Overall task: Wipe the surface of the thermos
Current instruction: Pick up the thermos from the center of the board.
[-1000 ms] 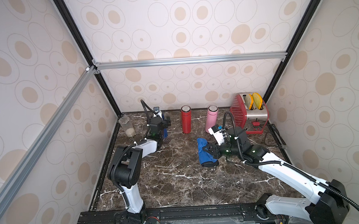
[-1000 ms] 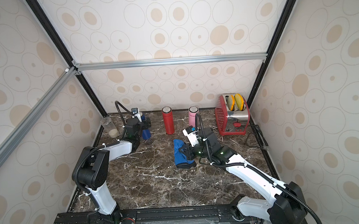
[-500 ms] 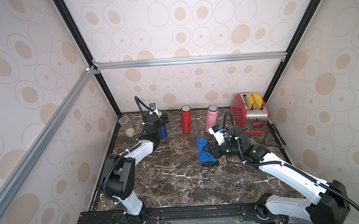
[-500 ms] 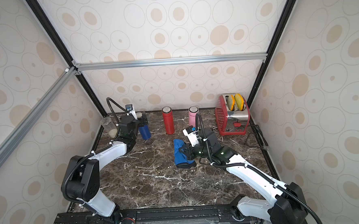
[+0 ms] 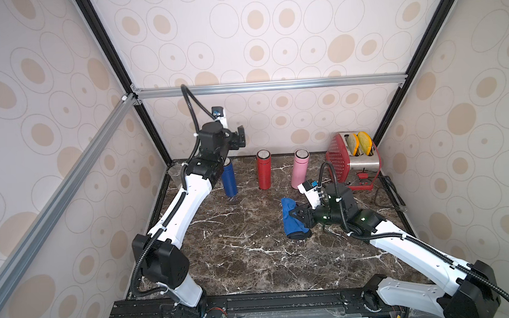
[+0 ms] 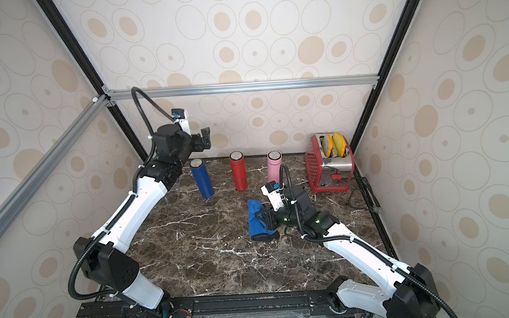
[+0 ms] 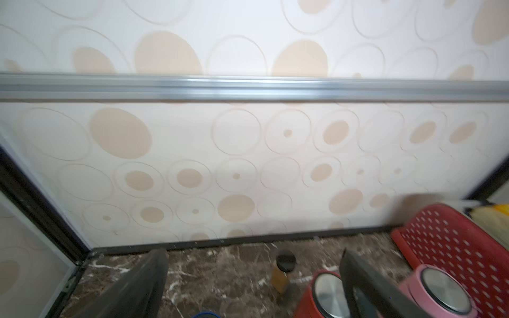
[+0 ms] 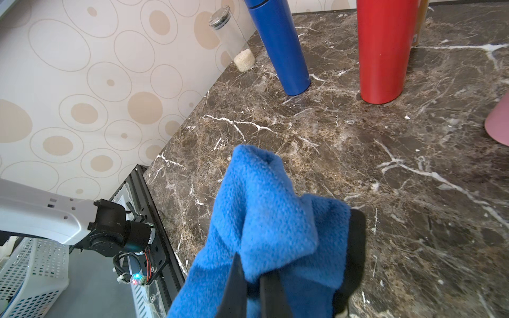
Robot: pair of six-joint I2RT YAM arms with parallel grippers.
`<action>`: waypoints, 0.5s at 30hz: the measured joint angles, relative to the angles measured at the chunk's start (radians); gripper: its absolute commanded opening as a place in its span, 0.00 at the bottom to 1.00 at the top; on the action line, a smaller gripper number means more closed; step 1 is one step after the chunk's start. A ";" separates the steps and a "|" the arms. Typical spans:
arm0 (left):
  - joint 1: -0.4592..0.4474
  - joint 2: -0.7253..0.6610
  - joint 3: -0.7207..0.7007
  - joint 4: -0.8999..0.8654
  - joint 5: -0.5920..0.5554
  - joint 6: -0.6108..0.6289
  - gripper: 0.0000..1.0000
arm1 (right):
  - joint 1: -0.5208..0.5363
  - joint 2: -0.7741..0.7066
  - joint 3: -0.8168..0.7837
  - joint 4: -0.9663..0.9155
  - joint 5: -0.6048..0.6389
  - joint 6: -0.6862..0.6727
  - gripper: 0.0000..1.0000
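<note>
Found the blue thermos [image 5: 229,179] standing on the counter [image 5: 237,256] at the back, on the left arm's side. Saw it first in a row with the red thermos [image 5: 264,172] and the pink thermos [image 5: 299,170], all three capped and apart from one another.

Saw the left hand [image 5: 240,137] raised above and behind the blue thermos, near the back wall. Found it released, jaws spread wide, nothing between them.

Saw the right hand [image 5: 295,216] low over the counter in front of the pink thermos, grasping a folded blue cloth [image 8: 264,220]. In the right wrist view, saw the fingers [image 8: 237,283] pinched tight on a fold of it. Could not tell whether the cloth's lower end met the counter. Found cloth and blue thermos well apart, bare counter between them.

Noted a red toaster [image 5: 355,160] with two slices in its slots in the back corner on the right arm's side. Noted a clear jar [image 8: 234,41] holding white grains in the opposite back corner, and a small brown bottle [image 7: 283,271] behind the red thermos.
</note>
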 measured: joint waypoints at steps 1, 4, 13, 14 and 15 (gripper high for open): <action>-0.012 0.045 0.077 -0.057 0.023 0.003 0.99 | 0.000 -0.007 -0.003 0.000 0.002 0.000 0.00; -0.039 0.175 0.260 -0.196 0.088 0.008 0.99 | 0.000 -0.033 -0.011 0.000 0.007 0.000 0.00; -0.058 0.407 0.409 -0.470 0.167 0.012 0.99 | 0.000 -0.063 -0.030 -0.001 0.022 0.000 0.00; -0.057 0.425 0.415 -0.489 0.168 0.012 0.99 | 0.000 -0.063 -0.030 -0.001 0.023 0.000 0.00; -0.057 0.438 0.420 -0.500 0.168 0.012 0.99 | 0.000 -0.063 -0.030 -0.001 0.023 0.000 0.00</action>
